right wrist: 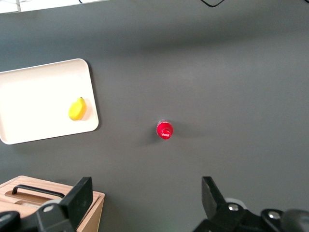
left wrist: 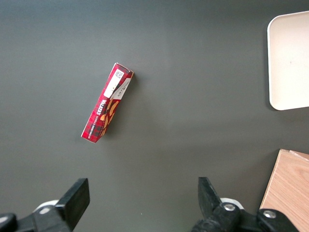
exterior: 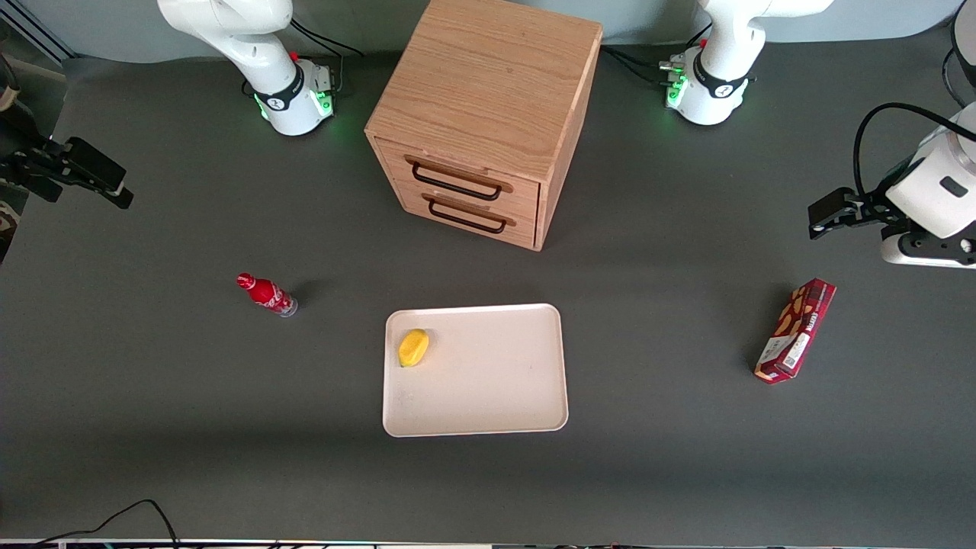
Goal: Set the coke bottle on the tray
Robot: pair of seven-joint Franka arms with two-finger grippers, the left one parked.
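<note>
The coke bottle (exterior: 266,294) stands upright on the dark table in the left middle of the front view, well apart from the cream-white tray (exterior: 488,396), which lies at the centre of the frame with a yellow fruit (exterior: 413,348) in its upper left corner. The right gripper (exterior: 84,177) hangs at the left edge of the front view, high above the table and far from the bottle; its jaws are wide open and hold nothing, and the wrist view shows the red cap (right wrist: 164,130) from straight above. The bottle looks small, light and stiff, probably with a smooth and a little slippery surface, and being narrow and tall it may tip easily. A good place to take hold seems the body just under the cap, with the fingers closing from both sides, not too strongly
</note>
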